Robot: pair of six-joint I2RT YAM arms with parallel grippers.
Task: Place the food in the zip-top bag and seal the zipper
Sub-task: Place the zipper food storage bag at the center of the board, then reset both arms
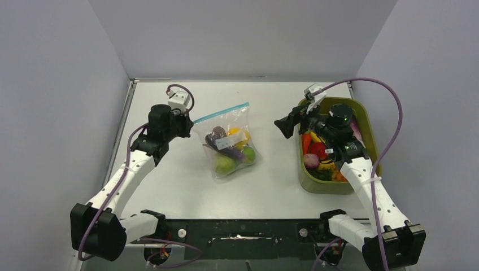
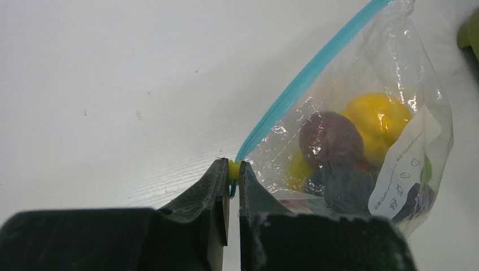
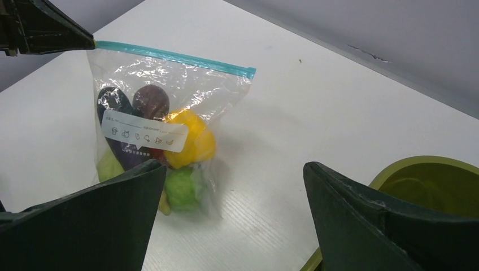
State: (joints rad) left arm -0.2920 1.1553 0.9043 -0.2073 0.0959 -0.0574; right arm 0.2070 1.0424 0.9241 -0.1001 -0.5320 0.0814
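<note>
- A white table [image 1: 271, 101] fills the middle of the top view. Up close its surface is matt and finely ribbed.
- An olive-green bin [image 1: 330, 188], oblong with rounded corners, stands on the table at about 3 o'clock from its centre, close to the right edge. Its long side runs from 12 to 6 o'clock.
- Plain grey walls enclose the table: left wall [image 1: 56, 84] at 9 o'clock, back wall [image 1: 243, 34] at 12, right wall [image 1: 429, 56] at 3.
- A black strip [image 1: 243, 228] runs along the table's near edge at 6 o'clock.
- A few dark specks [image 2: 196, 72] dot the table in the left wrist view.
</note>
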